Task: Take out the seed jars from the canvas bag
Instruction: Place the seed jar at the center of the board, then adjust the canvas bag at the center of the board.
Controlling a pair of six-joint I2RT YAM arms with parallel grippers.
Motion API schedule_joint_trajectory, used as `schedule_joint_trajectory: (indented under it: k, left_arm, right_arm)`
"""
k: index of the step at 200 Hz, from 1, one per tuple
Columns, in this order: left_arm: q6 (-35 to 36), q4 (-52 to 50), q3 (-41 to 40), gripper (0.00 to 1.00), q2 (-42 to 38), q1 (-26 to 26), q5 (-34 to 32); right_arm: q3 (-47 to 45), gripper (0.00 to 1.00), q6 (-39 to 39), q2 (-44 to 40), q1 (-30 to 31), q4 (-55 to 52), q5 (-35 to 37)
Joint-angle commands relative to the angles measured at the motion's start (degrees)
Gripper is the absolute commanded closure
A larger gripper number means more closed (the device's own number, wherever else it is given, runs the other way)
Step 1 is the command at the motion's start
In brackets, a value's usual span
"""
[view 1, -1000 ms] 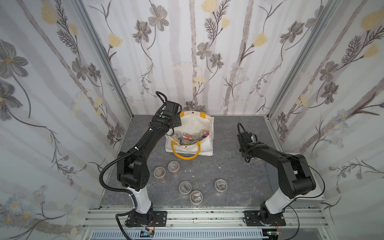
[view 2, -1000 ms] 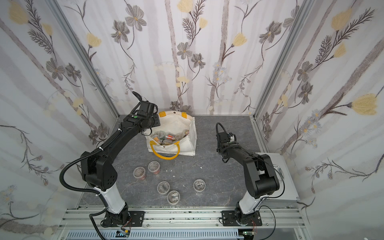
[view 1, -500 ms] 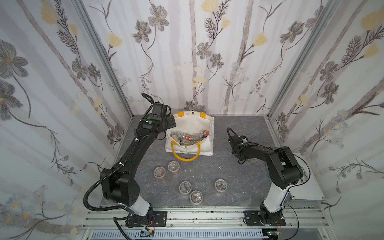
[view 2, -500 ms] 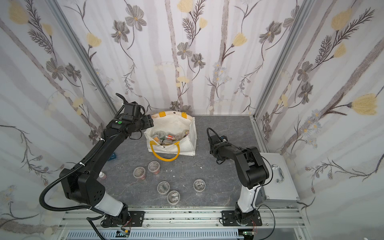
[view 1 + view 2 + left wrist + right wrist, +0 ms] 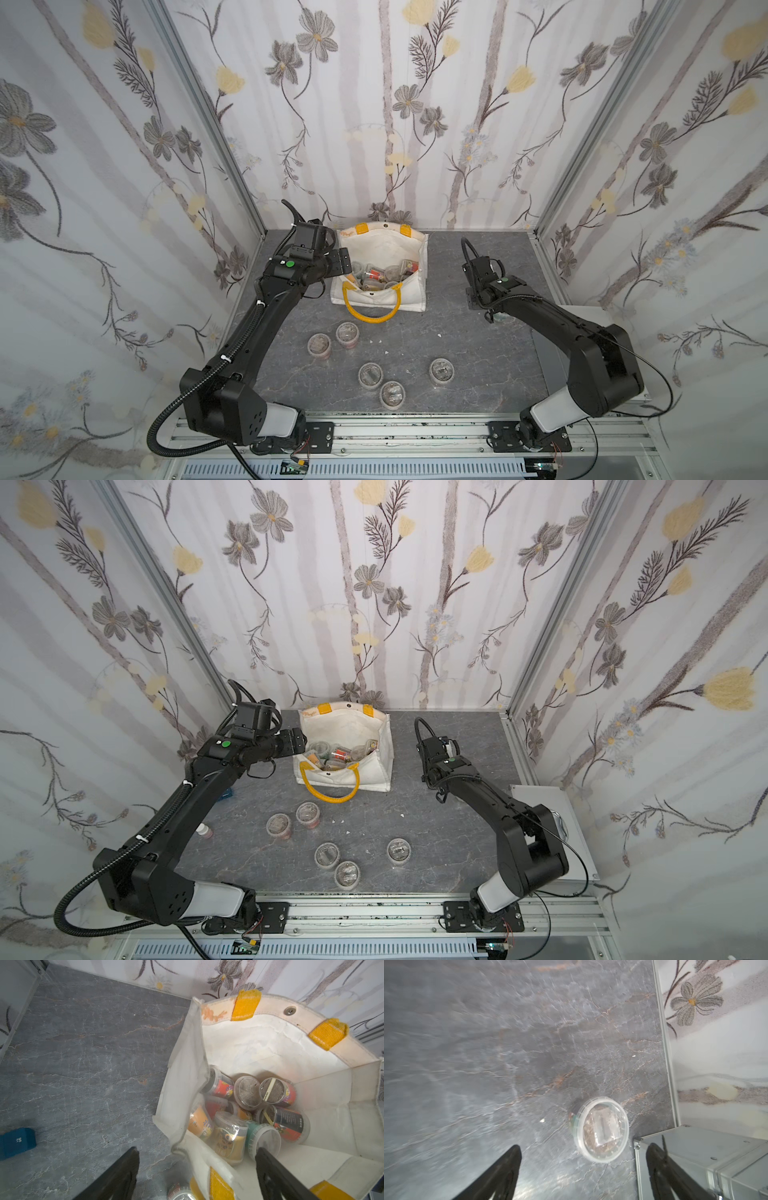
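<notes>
My left gripper [image 5: 196,1149] hangs wide open and empty at the nine o'clock rim of the bag [image 5: 384,243]. In the wrist view the jaws straddle the cloth, one finger inside and one outside over the table [image 5: 83,1053]. The bag stands at twelve o'clock on the table, mouth up, with a heap of jars [image 5: 247,1093] at its bottom. Most lie on their sides, with red, orange or green labels. Five more jars [image 5: 370,376] stand on the table at six o'clock from the bag, so I judge the job partly done and the step in hand to be the next pick from inside. To do it well I should first slide toward three o'clock so both fingers clear the rim, or I will pinch cloth and drag the whole bag. Then I would go down on a jar that lies on top and free, probably the green-banded jar [image 5: 262,1140] just beside my inner finger. I would close across its round body rather than its lid, then lift straight up, clear of the yellow handle [image 5: 372,319]. The heap is loose, so neighbours may roll as I close. My right gripper [image 5: 583,1147] is open too and holds nothing. It hovers at three o'clock from the bag, well apart from it, above a single jar [image 5: 602,1129] that sits on the table just beside the metal box [image 5: 695,1147].
</notes>
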Motion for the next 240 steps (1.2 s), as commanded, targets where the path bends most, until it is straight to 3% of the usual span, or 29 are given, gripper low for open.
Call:
schedule_joint_trajectory:
  k: [1,16,29,80,98,116,142,164,180,240]
  left_arm:
    - [1.8,-1.73,-1.81,0.1,-0.48,0.02,-1.03]
    - [2.28,-2.6,-3.24,0.1,-0.31,0.06,-2.21]
    - [2.51,-3.05,-4.32,0.1,-0.48,-0.06,-2.26]
    - [1.94,-4.35,-1.16,0.07,-4.93,-2.95,2.85]
    - [0.65,-3.27,1.34,0.11,-6.27,-3.78,3.34]
    - [-0.78,-1.09,3.21,0.12,-5.29,-4.97,5.16]
    - [-2.38,1.9,3.28,0.15,-1.42,-7.72,7.59]
    - [-3.82,-0.89,2.11,0.24,0.22,-8.38,4.57]
    - [-2.65,-0.72,0.46,0.23,-0.52,-8.35,2.41]
    - [2.29,5.03,4.63,0.19,3.31,-8.33,6.02]
  right_arm:
    - [3.48,0.12,2.11,-6.72,0.29,-1.69,-16.37]
    - [6.32,0.13,3.76,-9.84,1.42,0.89,-28.71]
    - [9.08,0.13,7.64,-10.14,3.55,3.68,-34.64]
    - [20.31,0.13,17.0,1.54,8.33,11.57,-42.22]
    - [23.85,0.17,17.61,6.11,8.56,11.31,-42.23]
    - [25.71,0.28,17.64,9.81,9.0,10.05,-39.68]
    - [24.06,0.52,16.43,10.97,10.55,9.57,-35.84]
    - [19.94,0.63,16.27,8.77,11.05,10.31,-31.12]
    - [18.21,0.73,15.95,7.7,10.66,10.57,-29.08]
    - [22.07,0.94,10.33,8.21,4.78,11.1,-27.6]
